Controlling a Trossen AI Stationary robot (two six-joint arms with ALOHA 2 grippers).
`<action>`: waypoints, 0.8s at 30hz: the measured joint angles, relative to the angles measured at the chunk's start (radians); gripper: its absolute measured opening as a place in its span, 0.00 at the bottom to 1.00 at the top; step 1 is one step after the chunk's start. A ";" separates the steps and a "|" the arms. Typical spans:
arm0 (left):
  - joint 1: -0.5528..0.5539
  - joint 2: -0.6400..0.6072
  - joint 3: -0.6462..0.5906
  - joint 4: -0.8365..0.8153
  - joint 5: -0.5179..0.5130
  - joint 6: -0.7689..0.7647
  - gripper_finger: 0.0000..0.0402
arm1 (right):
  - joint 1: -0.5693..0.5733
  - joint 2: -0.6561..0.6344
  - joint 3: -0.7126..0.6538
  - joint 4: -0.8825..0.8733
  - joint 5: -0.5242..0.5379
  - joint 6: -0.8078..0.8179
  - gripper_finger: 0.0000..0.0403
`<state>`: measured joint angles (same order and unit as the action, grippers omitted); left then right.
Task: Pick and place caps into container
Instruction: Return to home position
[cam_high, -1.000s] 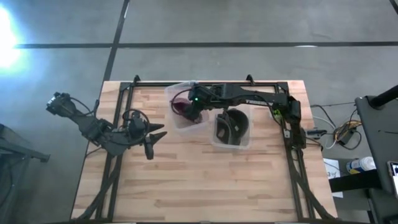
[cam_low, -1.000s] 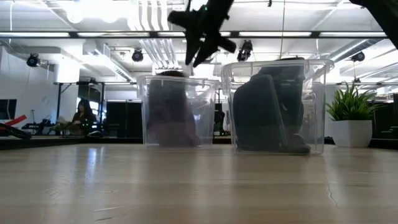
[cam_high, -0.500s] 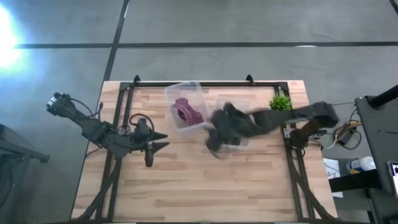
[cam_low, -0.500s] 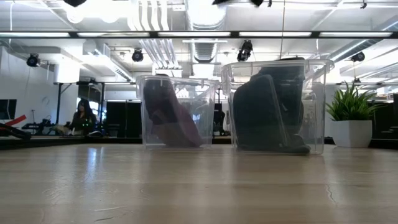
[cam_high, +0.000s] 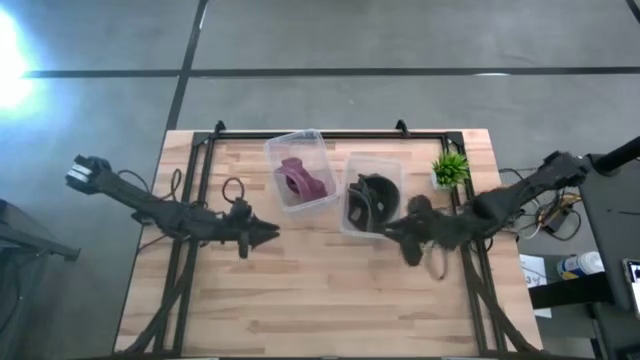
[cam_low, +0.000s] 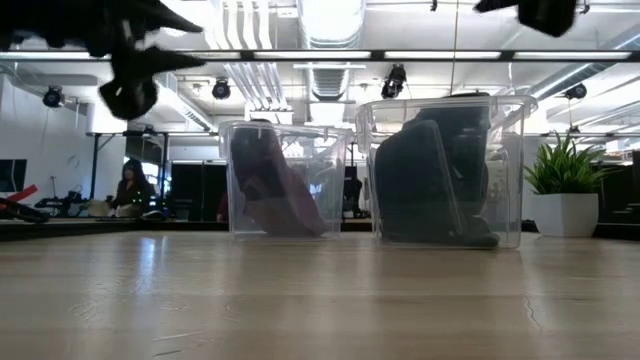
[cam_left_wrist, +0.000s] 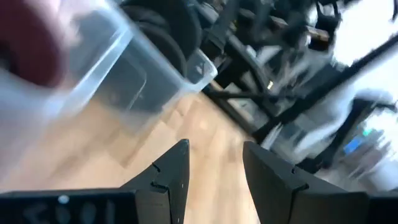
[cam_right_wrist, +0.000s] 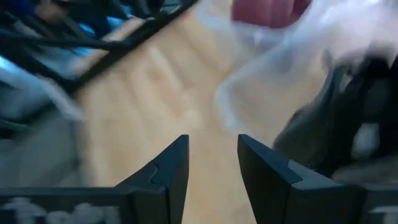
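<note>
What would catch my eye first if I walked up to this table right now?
Two clear tubs stand mid-table: the left tub holds a maroon cap, the right tub dark caps. On either side a dark arm hangs over the wooden table, the left pincer and right pincer both open and empty. A small potted plant stands beside the right tub.

One cap (cam_high: 303, 180) lies in the left container (cam_high: 272, 152); other caps (cam_high: 368, 200) in the right container (cam_high: 378, 160).

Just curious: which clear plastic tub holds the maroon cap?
The left clear plastic tub, with the maroon fabric cap; the right tub holds only dark fabric caps.
</note>
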<state>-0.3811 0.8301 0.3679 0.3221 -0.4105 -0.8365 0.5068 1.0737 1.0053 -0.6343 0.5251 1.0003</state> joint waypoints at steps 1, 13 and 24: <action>0.001 -0.021 -0.024 0.012 -0.004 -0.063 0.36 | 0.000 -0.038 -0.015 0.002 -0.021 0.014 0.33; 0.218 -0.197 -0.139 0.201 0.183 0.313 0.36 | -0.236 -0.451 -0.425 0.509 -0.438 -0.437 0.34; 0.496 -0.260 -0.235 0.227 0.496 0.291 0.36 | -0.516 -0.706 -0.658 0.582 -0.697 -0.608 0.33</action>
<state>0.1146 0.5704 0.1327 0.5489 0.0851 -0.5458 -0.0088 0.3673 0.3468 -0.0527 -0.1718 0.3921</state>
